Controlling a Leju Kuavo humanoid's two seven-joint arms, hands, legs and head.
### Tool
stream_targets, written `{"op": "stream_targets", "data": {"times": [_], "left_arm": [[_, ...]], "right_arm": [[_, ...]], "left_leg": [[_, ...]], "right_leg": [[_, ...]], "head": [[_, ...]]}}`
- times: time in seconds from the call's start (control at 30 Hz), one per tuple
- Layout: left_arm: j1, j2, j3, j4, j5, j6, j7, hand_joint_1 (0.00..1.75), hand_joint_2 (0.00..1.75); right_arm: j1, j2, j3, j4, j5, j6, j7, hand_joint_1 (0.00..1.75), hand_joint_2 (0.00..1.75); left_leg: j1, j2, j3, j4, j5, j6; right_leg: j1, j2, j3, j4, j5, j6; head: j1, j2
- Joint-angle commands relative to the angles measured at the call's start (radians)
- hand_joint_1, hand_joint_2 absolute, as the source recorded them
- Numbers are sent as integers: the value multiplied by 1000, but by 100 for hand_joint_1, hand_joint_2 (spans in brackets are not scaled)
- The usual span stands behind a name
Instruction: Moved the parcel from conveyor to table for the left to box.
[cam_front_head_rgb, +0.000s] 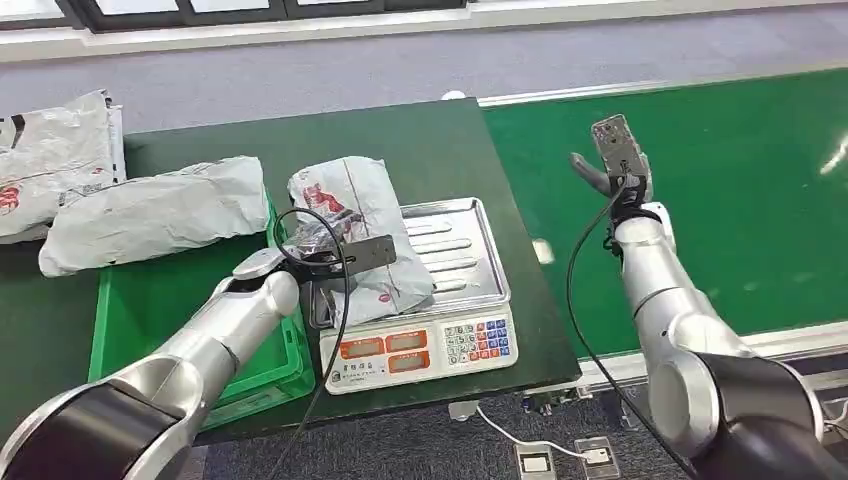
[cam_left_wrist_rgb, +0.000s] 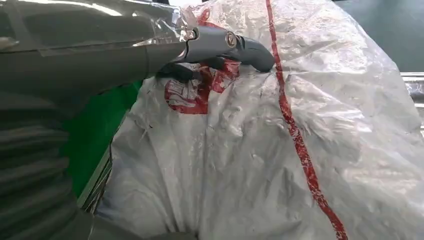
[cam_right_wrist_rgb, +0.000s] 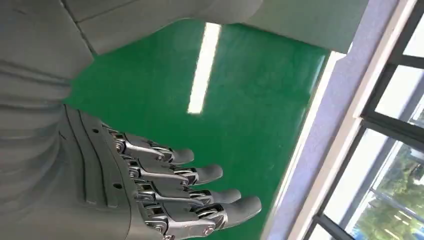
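Note:
A white plastic parcel (cam_front_head_rgb: 360, 215) with red print lies on the steel tray of a weighing scale (cam_front_head_rgb: 462, 255), its left edge over the tray's side. My left hand (cam_front_head_rgb: 318, 252) is at that edge. In the left wrist view the hand (cam_left_wrist_rgb: 150, 55) has its thumb (cam_left_wrist_rgb: 240, 46) on top of the parcel (cam_left_wrist_rgb: 260, 150) and dark fingers (cam_left_wrist_rgb: 182, 72) curled against it, gripping a fold. My right hand (cam_front_head_rgb: 618, 160) hangs over the green conveyor (cam_front_head_rgb: 740, 210), and its fingers (cam_right_wrist_rgb: 200, 192) are spread with nothing in them.
A green crate (cam_front_head_rgb: 150, 305) stands left of the scale with a grey parcel (cam_front_head_rgb: 150, 215) lying across its far rim. More grey parcels (cam_front_head_rgb: 50, 160) lie at the back left of the dark table (cam_front_head_rgb: 420, 150). A black cable loops by my left wrist.

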Motion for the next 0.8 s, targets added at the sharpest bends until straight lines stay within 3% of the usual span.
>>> {"op": "stream_targets", "data": {"times": [0.03,0.23,0.27,0.3,0.8], "left_arm": [[22,20,-56,48,-7,10,-10,0,175],[21,20,-55,49,-6,9,-10,0,175],[22,20,-47,47,0,14,-13,0,0],[23,21,-49,45,-4,24,-18,175,0],[22,15,-38,41,-15,51,-61,175,0]], "right_arm": [[-30,15,43,63,-15,-1,-14,0,175],[-28,14,43,62,-16,-2,-15,0,175],[-28,14,43,62,-17,-2,-16,0,175],[-25,12,45,61,-15,-3,-16,0,175],[-7,10,49,42,-24,6,-33,0,175]], "left_leg": [[0,3,6,-3,-1,0],[0,2,4,-2,-1,0],[1,4,8,-4,-1,0],[0,3,5,-2,-1,0],[0,1,3,-1,-1,0]], "right_leg": [[0,4,4,-3,0,-1],[0,3,3,-2,0,-1],[1,5,7,-5,1,-2],[0,3,4,-2,0,-1],[0,2,3,-1,0,-1]], "head": [[0,0],[0,0],[0,0],[0,0],[0,0]]}}
